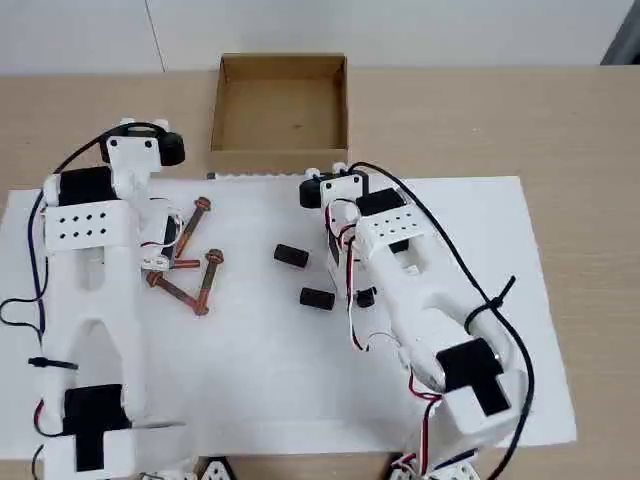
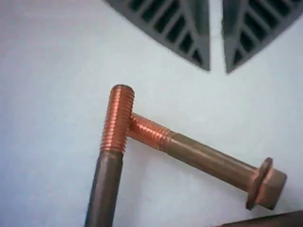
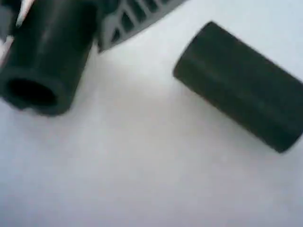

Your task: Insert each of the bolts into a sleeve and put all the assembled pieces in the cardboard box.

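Two bolts lie just off the tips of the left gripper [image 2: 217,66], their threaded ends touching in a V: a flanged bolt [image 2: 213,163] (its hex head points away from the fingers) and a second bolt [image 2: 111,142]. The left gripper's ribbed fingers [image 2: 184,28] are drawn almost together, with a thin slit between them, and pinch nothing. The right gripper [image 1: 360,285] pinches a black sleeve [image 3: 42,56] against its ribbed finger [image 3: 132,19], with the sleeve's bore showing. Another sleeve [image 3: 236,109] lies on its side on the white sheet [image 3: 142,179], just beside that finger but apart from it. The cardboard box [image 1: 225,100] stands well beyond both grippers' fingertips.
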Robot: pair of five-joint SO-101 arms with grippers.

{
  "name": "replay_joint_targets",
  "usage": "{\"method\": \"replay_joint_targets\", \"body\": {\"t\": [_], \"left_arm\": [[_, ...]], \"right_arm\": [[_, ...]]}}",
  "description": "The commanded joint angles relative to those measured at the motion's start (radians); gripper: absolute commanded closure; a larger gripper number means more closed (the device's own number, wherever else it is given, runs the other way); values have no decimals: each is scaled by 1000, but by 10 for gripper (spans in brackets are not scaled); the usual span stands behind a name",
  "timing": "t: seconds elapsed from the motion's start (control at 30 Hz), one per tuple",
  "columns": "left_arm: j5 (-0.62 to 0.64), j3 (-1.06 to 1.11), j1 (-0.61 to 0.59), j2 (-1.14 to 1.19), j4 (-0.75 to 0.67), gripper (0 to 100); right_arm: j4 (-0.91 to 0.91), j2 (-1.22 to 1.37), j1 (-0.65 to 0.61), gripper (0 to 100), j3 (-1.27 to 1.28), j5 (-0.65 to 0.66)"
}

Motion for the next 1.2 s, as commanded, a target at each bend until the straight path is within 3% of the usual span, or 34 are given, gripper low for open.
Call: {"method": "replay_joint_targets", "body": {"t": [0.0,0.33,0.57,0.83,1.0,1.17], "left_arm": [[-2,-28,6,-5,-20,992],[-5,87,6,-6,-75,992],[-5,94,6,-12,-75,992],[0,90,6,-14,-72,994],[81,62,3,-14,-75,994],[86,-48,3,-3,-72,994]], "right_arm": [[-30,21,-8,890,-21,-12],[-58,105,-5,893,-20,-11],[-47,101,-4,962,-26,-9],[21,-122,-2,998,-32,-9],[101,-275,5,996,-35,-9],[165,-331,94,996,-34,-9]]}}
